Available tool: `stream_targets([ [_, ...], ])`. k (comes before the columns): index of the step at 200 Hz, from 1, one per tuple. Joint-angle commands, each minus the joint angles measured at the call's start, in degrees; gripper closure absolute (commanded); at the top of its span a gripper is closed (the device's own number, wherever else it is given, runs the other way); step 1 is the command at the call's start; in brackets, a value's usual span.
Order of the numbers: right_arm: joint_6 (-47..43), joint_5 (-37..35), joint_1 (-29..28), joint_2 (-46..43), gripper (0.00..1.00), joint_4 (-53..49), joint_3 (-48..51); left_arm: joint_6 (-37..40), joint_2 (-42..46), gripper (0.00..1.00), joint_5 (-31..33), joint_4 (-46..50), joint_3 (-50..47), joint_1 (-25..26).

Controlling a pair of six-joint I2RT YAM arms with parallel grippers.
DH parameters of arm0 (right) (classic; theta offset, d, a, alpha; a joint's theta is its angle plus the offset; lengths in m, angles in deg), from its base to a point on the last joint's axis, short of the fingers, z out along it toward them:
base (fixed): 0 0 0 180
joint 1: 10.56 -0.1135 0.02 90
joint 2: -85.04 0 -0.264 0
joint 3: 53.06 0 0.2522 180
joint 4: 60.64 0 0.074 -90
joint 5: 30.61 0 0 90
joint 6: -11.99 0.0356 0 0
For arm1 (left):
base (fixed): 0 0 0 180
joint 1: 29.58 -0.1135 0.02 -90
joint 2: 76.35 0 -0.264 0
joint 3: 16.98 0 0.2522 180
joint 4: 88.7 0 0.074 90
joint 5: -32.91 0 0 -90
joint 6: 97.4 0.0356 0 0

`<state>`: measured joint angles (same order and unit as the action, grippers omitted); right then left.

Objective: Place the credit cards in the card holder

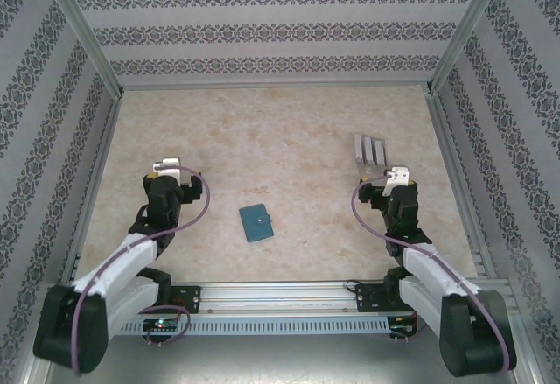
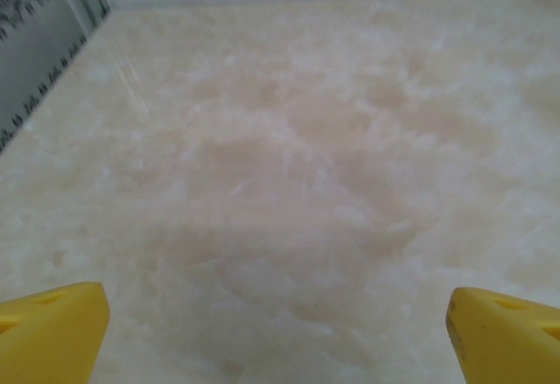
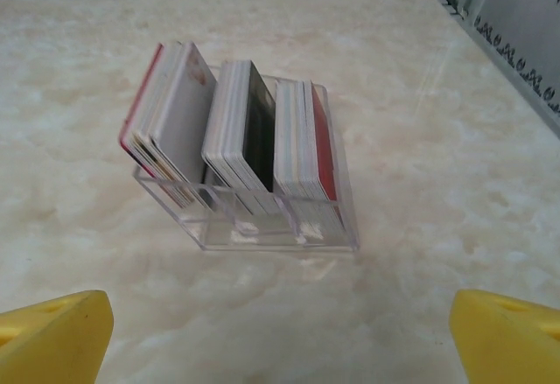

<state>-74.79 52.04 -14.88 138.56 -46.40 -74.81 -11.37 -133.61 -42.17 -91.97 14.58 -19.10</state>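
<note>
The teal wallet lies closed on the table, between the two arms and apart from both. The cards stand in three leaning stacks inside a clear stand, just ahead of the right gripper, whose yellow fingers are spread wide and hold nothing. The left gripper is spread wide too, empty, above bare tabletop.
</note>
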Motion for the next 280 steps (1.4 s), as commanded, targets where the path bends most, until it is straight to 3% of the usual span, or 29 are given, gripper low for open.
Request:
stream_targets([
  [1,-1.84,3.17,1.25,5.13,0.02,14.27,-0.46,3.08,-5.52,0.01,-4.05,-11.59,1.1,-2.16],
  [43,-0.17,7.02,4.4,19.67,0.02,26.81,-4.25,4.89,-16.04,0.01,-9.04,-26.29,0.29,-5.61],
  [73,0.97,7.79,5.43,36.02,0.02,42.21,-6.1,5.29,-21.15,0.01,-10.26,-29.03,1.34,-6.77],
  [89,0.64,6.77,5.45,31.17,0.02,30.44,-7.96,4.63,-23.2,0.01,-9.4,-33.52,0.35,-7.61],
  [104,0.91,6.11,5.37,34.01,0.02,36.68,-7.13,3.88,-28.44,0.0,-9.44,-37.51,0.44,-8.19],
  [115,0.48,6.99,5.37,33.37,0.02,32.02,-8.93,4.78,-33.95,0.0,-9.72,-42.46,1.74,-8.2],
  [127,-0.17,7.98,5.19,32.55,0.02,26.74,-11.28,4.05,-31.05,0.0,-10.32,-30.74,4.81,-8.26],
  [137,-0.51,8.82,5.02,33.37,0.02,27.16,-11.35,4.29,-33.12,0.01,-9.89,-36.96,3.67,-8.46],
  [166,-0.9,7.37,4.42,33.02,0.02,23.58,-13.9,3.76,-31.76,0.0,-9.09,-33.02,4.26,-8.37],
  [280,-2.03,4.94,2.95,32.88,0.02,22.88,-14.15,3.88,-32.05,0.01,-9.43,-32.62,4.86,-8.39],
])
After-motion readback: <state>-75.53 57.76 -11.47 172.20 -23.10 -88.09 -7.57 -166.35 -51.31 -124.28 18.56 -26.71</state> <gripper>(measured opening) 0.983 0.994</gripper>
